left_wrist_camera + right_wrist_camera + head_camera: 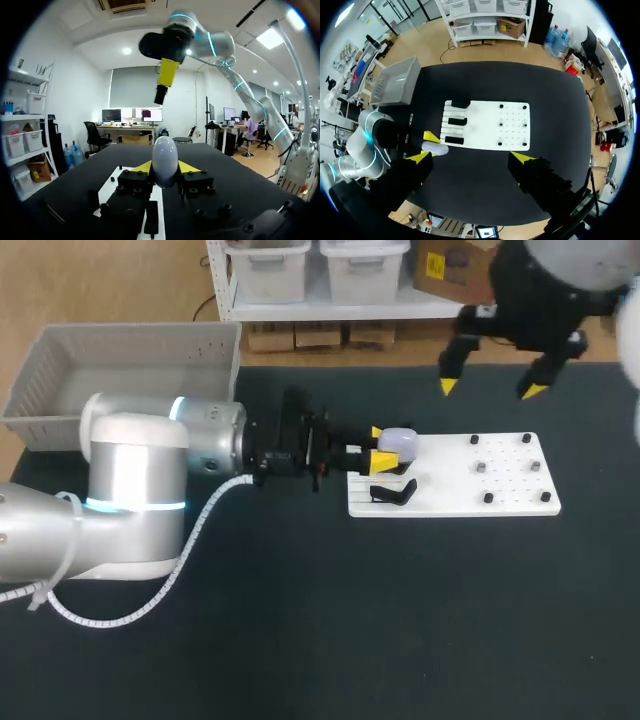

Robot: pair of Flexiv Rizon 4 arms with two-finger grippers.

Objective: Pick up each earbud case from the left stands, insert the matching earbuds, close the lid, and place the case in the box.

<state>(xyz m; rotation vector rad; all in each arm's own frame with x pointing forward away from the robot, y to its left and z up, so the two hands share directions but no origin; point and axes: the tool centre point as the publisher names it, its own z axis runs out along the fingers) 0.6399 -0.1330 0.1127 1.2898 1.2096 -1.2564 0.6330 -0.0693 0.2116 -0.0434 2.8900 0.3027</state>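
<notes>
A pale, egg-shaped earbud case (399,441) sits over the left end of the white board (450,502), and my left gripper (383,448) is shut on it. In the left wrist view the case (165,159) stands upright between the two yellow tips, which touch it on both sides. My right gripper (490,388) hangs high above the board's far edge, open, with nothing between its fingers. From the right wrist view its open gripper (471,158) looks down on the board (510,125) and the case (435,146). A black stand (393,493) lies near the board's front left.
Several small dark pieces (481,467) sit on the right half of the board. A grey open box (60,390) stands at the table's far left corner. Black stands (457,121) line the board's left end. My right arm (167,45) hangs over the scene ahead of the left gripper.
</notes>
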